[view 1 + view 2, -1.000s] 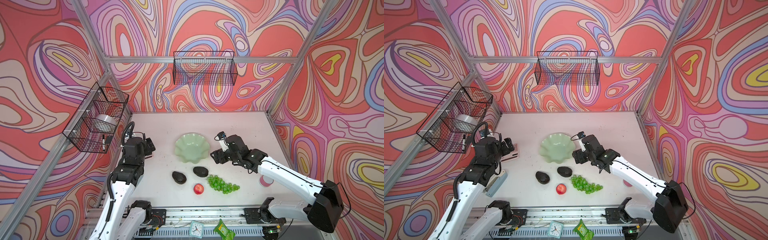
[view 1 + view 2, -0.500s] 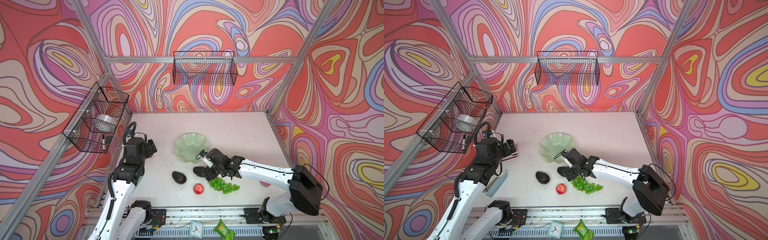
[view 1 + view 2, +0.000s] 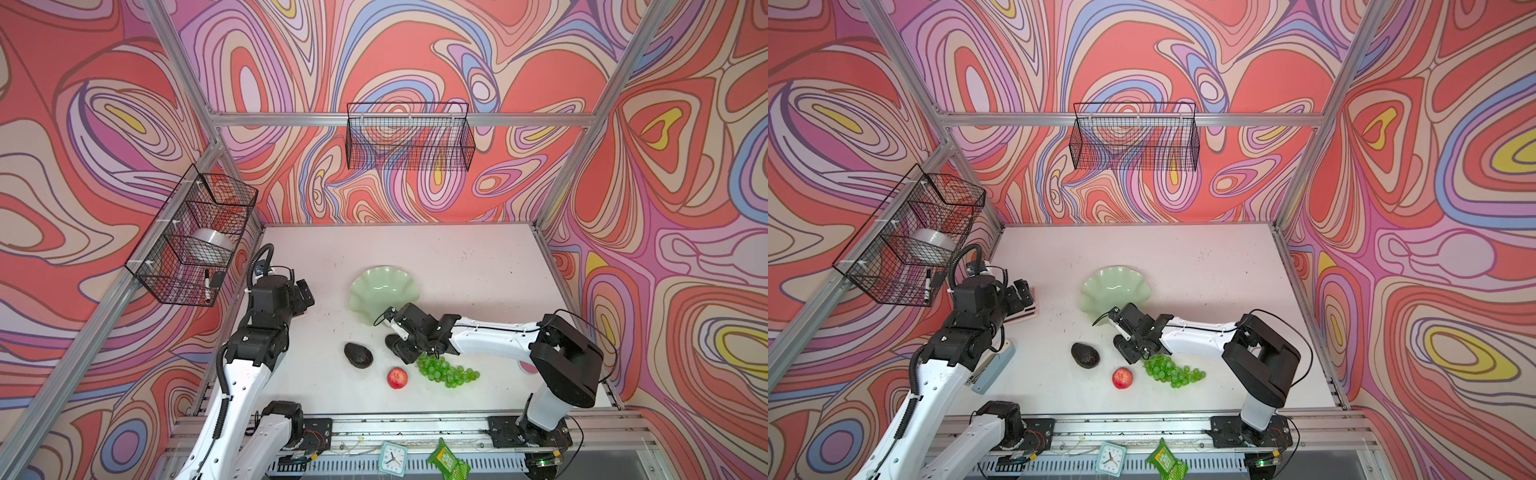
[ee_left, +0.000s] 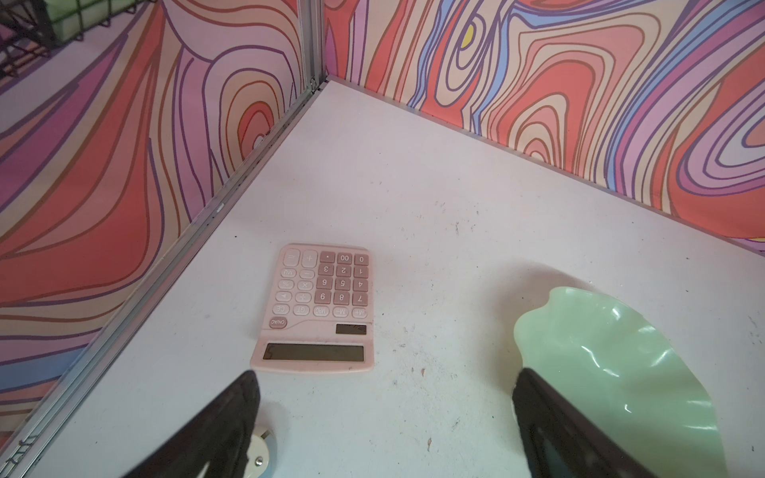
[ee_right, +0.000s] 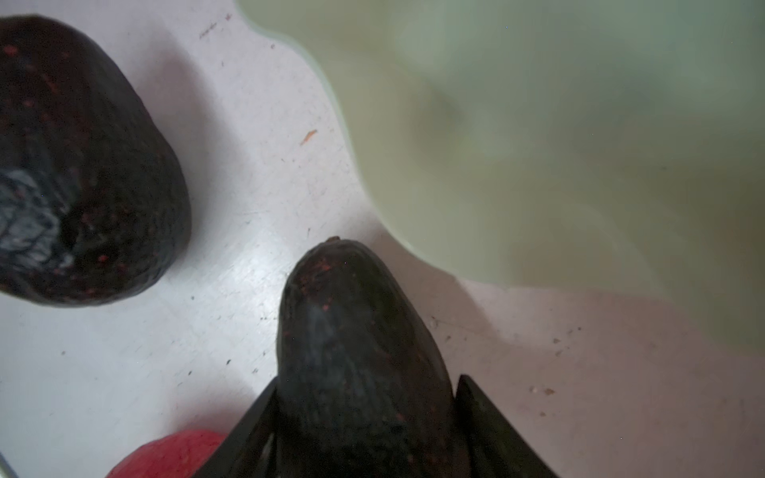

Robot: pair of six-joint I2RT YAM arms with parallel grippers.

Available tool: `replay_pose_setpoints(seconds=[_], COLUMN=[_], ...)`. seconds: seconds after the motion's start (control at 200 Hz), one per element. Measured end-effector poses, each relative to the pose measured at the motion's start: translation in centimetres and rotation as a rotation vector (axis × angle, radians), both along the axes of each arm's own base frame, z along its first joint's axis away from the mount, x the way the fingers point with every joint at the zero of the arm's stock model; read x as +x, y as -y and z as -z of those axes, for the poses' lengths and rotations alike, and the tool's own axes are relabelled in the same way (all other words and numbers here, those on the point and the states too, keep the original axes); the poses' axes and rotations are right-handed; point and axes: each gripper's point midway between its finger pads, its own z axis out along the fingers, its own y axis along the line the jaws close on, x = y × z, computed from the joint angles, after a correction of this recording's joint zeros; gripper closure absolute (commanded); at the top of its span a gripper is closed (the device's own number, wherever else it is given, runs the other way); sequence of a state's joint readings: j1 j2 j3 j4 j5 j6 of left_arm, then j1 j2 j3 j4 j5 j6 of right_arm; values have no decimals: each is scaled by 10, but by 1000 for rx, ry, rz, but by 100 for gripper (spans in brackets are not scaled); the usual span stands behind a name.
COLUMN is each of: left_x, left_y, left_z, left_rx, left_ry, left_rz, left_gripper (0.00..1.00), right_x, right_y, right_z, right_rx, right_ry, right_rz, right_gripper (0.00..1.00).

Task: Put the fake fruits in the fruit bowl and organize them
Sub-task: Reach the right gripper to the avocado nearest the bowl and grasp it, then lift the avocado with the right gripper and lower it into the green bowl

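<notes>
The pale green fruit bowl (image 3: 382, 291) (image 3: 1113, 291) (image 5: 579, 124) stands mid-table with nothing in it. Just in front of it my right gripper (image 3: 405, 347) (image 3: 1133, 347) (image 5: 367, 380) is low on the table, its fingers pressed against both sides of a dark avocado (image 3: 390, 341) (image 5: 352, 351). A second avocado (image 3: 358, 355) (image 3: 1085, 355) (image 5: 74, 165) lies free to its left. The red apple (image 3: 397, 377) (image 3: 1122, 377) and the green grapes (image 3: 446, 370) (image 3: 1173, 372) lie nearer the front edge. My left gripper (image 3: 305, 297) (image 3: 1021, 295) (image 4: 385, 380) hangs open and empty left of the fruit bowl (image 4: 621, 351).
A pink calculator (image 4: 318, 306) (image 3: 1025, 316) lies by the left wall under the left arm. A pink round container (image 3: 525, 368) sits behind the right arm. Wire baskets (image 3: 409, 137) (image 3: 195, 237) hang on the walls. A clock (image 3: 392, 457) and a green packet (image 3: 449, 461) lie beyond the front rail.
My right gripper has come down from beside the bowl to the nearer avocado, and its jaws have narrowed onto it. The left arm has barely moved.
</notes>
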State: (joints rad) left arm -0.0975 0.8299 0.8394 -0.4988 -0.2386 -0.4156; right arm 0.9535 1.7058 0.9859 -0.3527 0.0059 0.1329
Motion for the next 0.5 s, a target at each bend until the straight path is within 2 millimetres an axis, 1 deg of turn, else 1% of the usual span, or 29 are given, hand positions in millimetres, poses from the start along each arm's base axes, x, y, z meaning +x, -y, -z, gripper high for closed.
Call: replay_pose_setpoints(seconds=[0.11,0.18,0.23,0.295,0.37,0.411,0.501], left_x=[0,-1,-1,-1,-1,-1,0], left_y=[1,1,1,0,1,1,1], left_z=[1,2,2,3,3,3,4], left_rx=[-2,-2,-2,-5,-7,-7,-8], left_ry=[-6,-10,-10,-11,-11,-12,-17], left_rz=[3,2,2,0,-1,-1,0], left_gripper=[4,4,4,4,5,5,5], right_x=[2,2,0,-3,-7,-10,-10], right_y=[1,4,11,23,36,43,47], right_z=[0,-1,-2,-9,-28,-43,-75], right_rx=[-8,-17,-30,-46,-38,-24,35], right_ry=[11,18,19,26,48,61,101], right_rz=[6,18,31,56,83,97,116], right_gripper=[53,55,56,57,57,57,57])
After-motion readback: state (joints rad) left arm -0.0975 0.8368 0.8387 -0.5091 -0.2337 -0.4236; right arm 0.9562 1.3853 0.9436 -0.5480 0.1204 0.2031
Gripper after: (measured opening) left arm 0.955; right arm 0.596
